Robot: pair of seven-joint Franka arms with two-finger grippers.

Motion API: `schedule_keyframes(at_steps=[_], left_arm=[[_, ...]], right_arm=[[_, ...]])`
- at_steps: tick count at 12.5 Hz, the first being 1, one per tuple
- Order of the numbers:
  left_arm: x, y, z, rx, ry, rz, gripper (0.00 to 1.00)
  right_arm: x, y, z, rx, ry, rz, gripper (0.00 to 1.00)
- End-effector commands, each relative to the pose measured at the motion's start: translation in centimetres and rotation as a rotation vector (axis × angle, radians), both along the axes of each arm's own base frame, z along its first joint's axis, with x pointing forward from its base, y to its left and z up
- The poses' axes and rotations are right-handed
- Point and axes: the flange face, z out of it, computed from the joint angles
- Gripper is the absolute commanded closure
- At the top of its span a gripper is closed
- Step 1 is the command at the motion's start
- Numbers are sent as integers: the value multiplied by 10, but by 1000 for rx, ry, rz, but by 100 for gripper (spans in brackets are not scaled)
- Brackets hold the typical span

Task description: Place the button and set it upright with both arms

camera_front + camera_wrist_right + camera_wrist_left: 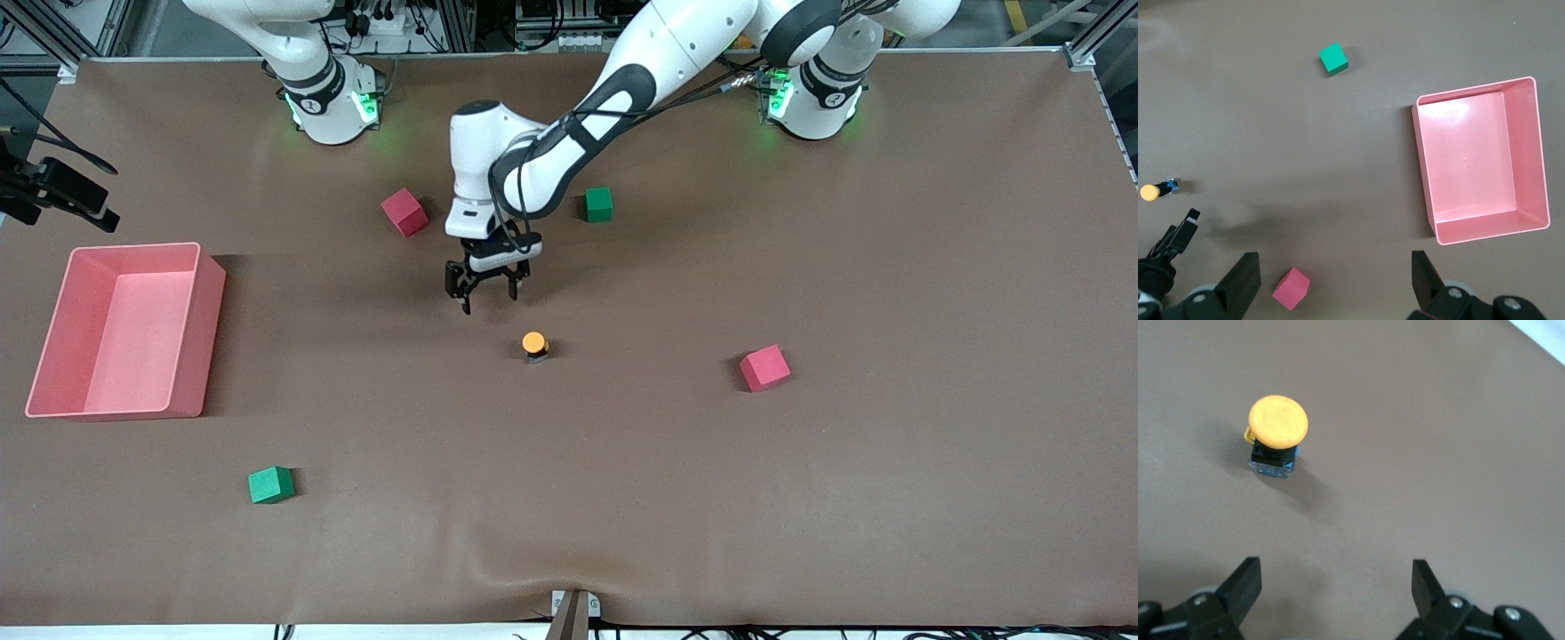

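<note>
The button [534,345] stands upright on the brown table near its middle, orange cap up on a short black and bluish body. In the left wrist view the button [1277,430] stands free, apart from the fingers. My left gripper [488,298] hangs open just over the table beside the button, on the side toward the arm bases; the left gripper [1335,577] holds nothing. My right gripper [1335,263] is open and empty, high over the table above a red cube [1291,288]. From there the button [1153,191] looks tiny.
A pink bin [206,329] sits at the right arm's end of the table, also in the right wrist view [1423,167]. Red cubes [404,212] [765,367] and green cubes [599,204] [270,484] lie scattered around the button.
</note>
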Motion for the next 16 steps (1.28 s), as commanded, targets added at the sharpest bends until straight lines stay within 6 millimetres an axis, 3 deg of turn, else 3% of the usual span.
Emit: schedule_keyframes(at_steps=[1, 3, 6, 10, 14, 16], left_arm=[[18, 8, 66, -14, 85, 7, 0], [43, 29, 126, -24, 124, 1, 0], [80, 82, 212, 9, 211, -37, 0], [118, 185, 317, 159, 275, -153, 0], [141, 297, 383, 226, 403, -224, 0], [147, 346, 402, 289, 444, -284, 0]], right_arm=[[0, -1, 3, 18, -2, 0, 0], [0, -1, 3, 18, -2, 0, 0], [0, -1, 3, 20, -1, 0, 0], [0, -3, 3, 20, 1, -3, 0], [0, -3, 3, 20, 1, -3, 0], [0, -3, 3, 20, 1, -3, 0]])
